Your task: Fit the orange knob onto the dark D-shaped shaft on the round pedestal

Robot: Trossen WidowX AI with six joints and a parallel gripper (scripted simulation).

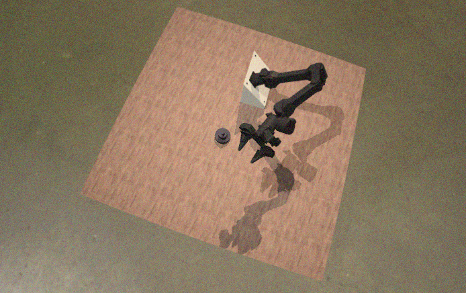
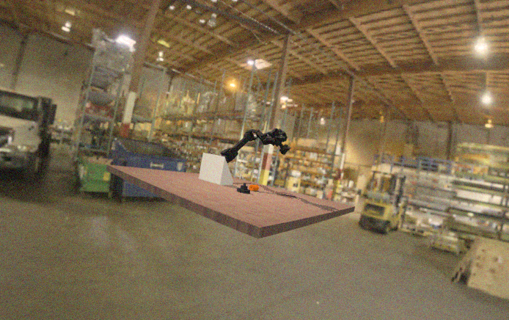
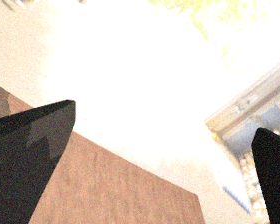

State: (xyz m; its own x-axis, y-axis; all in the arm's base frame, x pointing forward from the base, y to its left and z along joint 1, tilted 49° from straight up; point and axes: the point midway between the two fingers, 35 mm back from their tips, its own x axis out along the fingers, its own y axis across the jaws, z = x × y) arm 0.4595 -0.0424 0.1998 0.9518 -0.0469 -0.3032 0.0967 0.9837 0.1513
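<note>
A: Where does the gripper (image 1: 246, 156) (image 2: 284, 150) (image 3: 168, 124) lie, and in what state?

B: In the top view it is right of centre, at the end of the black six-joint arm (image 1: 289, 76) (image 2: 244, 139). Its fingers stand wide apart, with nothing between them. In the wrist view, one dark finger enters at the lower left and the other at the lower right. The exterior view shows it raised above the wooden table top (image 1: 154, 127) (image 2: 208, 202) (image 3: 126, 175).

A: And the orange knob (image 2: 254, 187)?

B: It lies on the table top, near the centre of the exterior view, just right of the round pedestal (image 1: 217, 138) (image 2: 243, 191) in that frame. Whether the two touch cannot be told, nor can the direction of the knob's hole. The dark shaft (image 1: 223, 134) (image 2: 243, 185) rises from the pedestal, uncovered; the knob is off it.

A: What supports the arm?

B: A pale wedge-shaped mount (image 1: 254, 60) (image 2: 212, 170), above the centre of the top view and left of the pedestal in the exterior view.

A: The surroundings?

B: The exterior view shows a truck (image 2: 2, 122) at the left edge, a blue dumpster (image 2: 149, 164) left of centre, and a yellow forklift (image 2: 378, 204) at the right.
</note>
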